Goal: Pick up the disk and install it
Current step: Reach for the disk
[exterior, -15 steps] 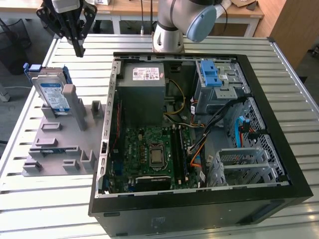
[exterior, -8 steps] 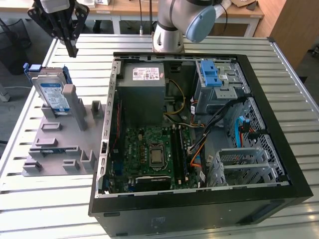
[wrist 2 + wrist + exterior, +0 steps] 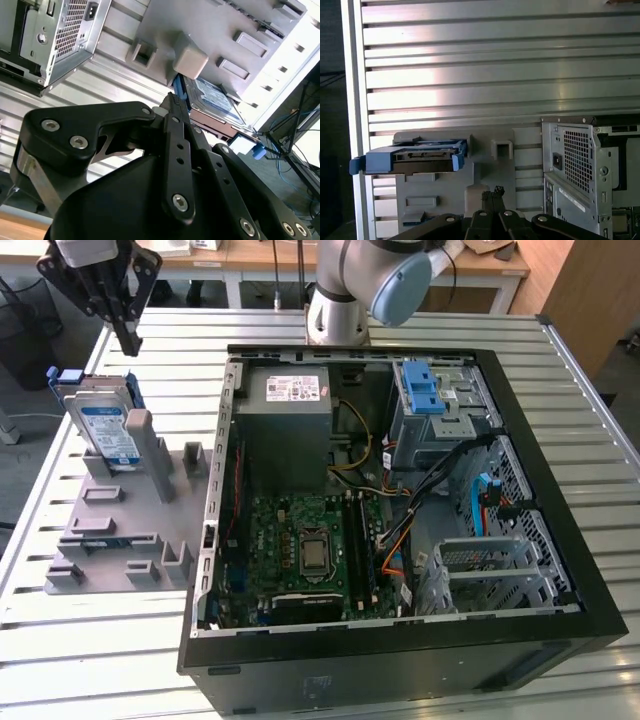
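Note:
The disk (image 3: 105,427) is a silver hard drive with a white-and-blue label in a blue carrier. It stands on edge in a slot of the grey holder (image 3: 110,530), at the exterior view's left. My gripper (image 3: 128,343) hangs in the air just behind and above it, apart from it. Its black fingers are pressed together with nothing between them. In the first wrist view the disk (image 3: 420,156) appears edge-on beyond the fingertips (image 3: 492,192). In the second wrist view its labelled face (image 3: 215,97) lies past the joined fingers (image 3: 173,102).
An open computer case (image 3: 560,510) lies flat on the slatted metal table (image 3: 330,695). Inside are a grey power supply (image 3: 290,405), a motherboard (image 3: 310,550), and a grey drive cage with a blue handle (image 3: 425,390). The arm's base (image 3: 335,300) stands behind the case.

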Controlling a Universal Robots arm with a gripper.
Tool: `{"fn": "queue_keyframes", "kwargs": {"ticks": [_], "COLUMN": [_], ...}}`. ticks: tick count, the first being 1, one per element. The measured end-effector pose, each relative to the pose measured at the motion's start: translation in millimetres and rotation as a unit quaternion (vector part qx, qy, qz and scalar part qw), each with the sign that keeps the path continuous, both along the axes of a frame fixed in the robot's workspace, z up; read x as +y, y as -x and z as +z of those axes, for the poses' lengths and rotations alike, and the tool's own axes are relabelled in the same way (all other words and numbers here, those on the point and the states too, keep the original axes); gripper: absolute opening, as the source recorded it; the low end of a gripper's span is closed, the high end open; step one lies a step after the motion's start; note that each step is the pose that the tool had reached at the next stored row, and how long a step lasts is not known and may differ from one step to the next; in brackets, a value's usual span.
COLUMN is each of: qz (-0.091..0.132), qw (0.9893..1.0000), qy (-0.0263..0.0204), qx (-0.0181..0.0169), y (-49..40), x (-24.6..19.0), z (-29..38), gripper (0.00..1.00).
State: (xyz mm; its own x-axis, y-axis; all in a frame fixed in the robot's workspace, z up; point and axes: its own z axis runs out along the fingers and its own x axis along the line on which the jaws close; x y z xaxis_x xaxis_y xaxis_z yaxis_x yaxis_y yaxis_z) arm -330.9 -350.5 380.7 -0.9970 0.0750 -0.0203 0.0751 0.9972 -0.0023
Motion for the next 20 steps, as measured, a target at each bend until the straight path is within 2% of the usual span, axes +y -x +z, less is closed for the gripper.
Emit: {"fn": "queue_keyframes", "kwargs": {"ticks": [11,20], "qz": [0.000,0.000], "qw": [1.0000,1.0000], "qy": [0.0002,0.0024], "qx": [0.0000,0.0000], "y": [24.3,43.5], "x": [2.6,5.5], "z": [-1.2,-2.4], "gripper": [0.11,0.11]}}
